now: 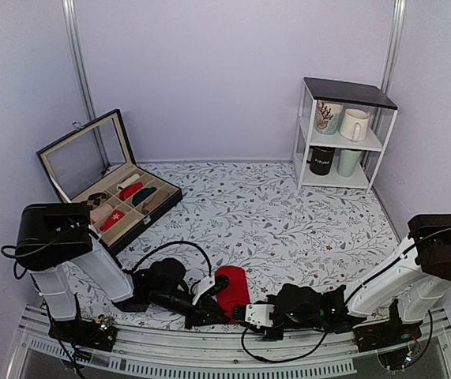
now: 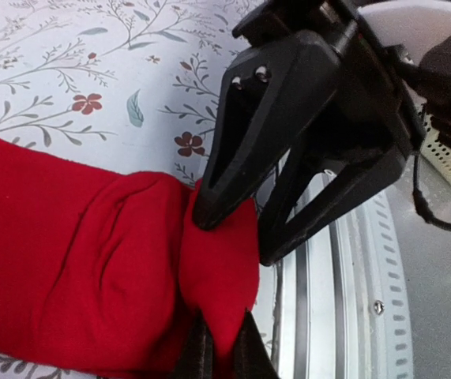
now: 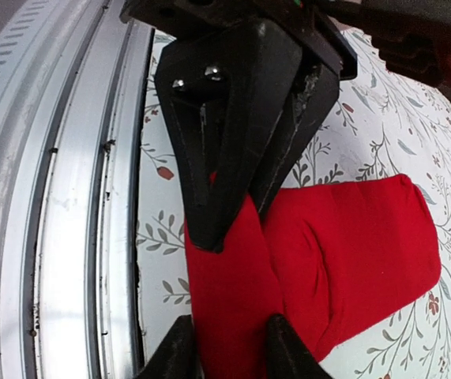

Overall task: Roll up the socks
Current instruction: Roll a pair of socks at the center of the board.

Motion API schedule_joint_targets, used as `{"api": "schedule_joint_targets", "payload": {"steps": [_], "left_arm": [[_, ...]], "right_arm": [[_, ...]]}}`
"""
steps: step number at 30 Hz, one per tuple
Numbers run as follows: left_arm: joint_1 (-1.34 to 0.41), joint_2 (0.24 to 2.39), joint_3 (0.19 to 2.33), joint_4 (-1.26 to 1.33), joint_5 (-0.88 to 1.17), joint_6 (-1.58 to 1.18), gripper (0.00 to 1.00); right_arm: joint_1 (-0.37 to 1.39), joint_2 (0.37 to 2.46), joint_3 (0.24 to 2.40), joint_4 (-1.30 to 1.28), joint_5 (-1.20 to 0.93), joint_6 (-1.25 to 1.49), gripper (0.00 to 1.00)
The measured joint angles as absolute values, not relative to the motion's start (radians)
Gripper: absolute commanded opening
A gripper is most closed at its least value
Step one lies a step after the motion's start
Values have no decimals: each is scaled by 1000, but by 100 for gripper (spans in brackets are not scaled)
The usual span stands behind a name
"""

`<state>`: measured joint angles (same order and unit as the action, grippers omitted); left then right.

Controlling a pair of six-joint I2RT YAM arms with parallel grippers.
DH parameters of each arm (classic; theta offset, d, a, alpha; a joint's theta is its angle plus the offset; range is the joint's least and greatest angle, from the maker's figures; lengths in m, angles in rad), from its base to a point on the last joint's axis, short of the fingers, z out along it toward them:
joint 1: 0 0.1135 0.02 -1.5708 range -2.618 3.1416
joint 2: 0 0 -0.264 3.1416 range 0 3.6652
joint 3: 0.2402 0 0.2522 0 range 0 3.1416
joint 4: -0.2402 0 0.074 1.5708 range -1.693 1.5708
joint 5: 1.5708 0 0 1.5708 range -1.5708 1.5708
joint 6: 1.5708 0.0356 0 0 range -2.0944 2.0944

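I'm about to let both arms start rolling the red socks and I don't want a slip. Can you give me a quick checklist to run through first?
1. Left gripper clamped on the socks: ok, red fabric is pinched in it.
2. Right gripper clamped on the socks: not yet, still closing.
3. Both grips at the same near end: ok, side by side.
4. Far end free: ok, it lies on the floral cloth with nothing on it.
5. Cloth not pinched along: cannot tell, hidden under fabric.
6. Clearance from the metal rail: not ok, grips sit right at the edge.
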<state>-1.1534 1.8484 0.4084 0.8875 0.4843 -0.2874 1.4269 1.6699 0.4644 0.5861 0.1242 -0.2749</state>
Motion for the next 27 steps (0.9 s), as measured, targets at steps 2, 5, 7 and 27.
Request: {"api": "schedule_joint_targets", "payload": {"steps": [2, 5, 7, 27], "left_arm": [[-1151, 1850, 409, 889, 487, -289, 9], [-1151, 1850, 408, 891, 486, -292, 19], [-1151, 1842, 399, 897, 480, -289, 28], [-1290, 1552, 334, 676, 189, -23, 64]], "right_arm": [[1427, 1682, 477, 580, 137, -271, 15], [1428, 1686, 494, 560, 148, -246, 11], [1428, 1686, 501, 550, 148, -224, 10], [1183, 1677, 708, 92, -411, 25, 9]]}}
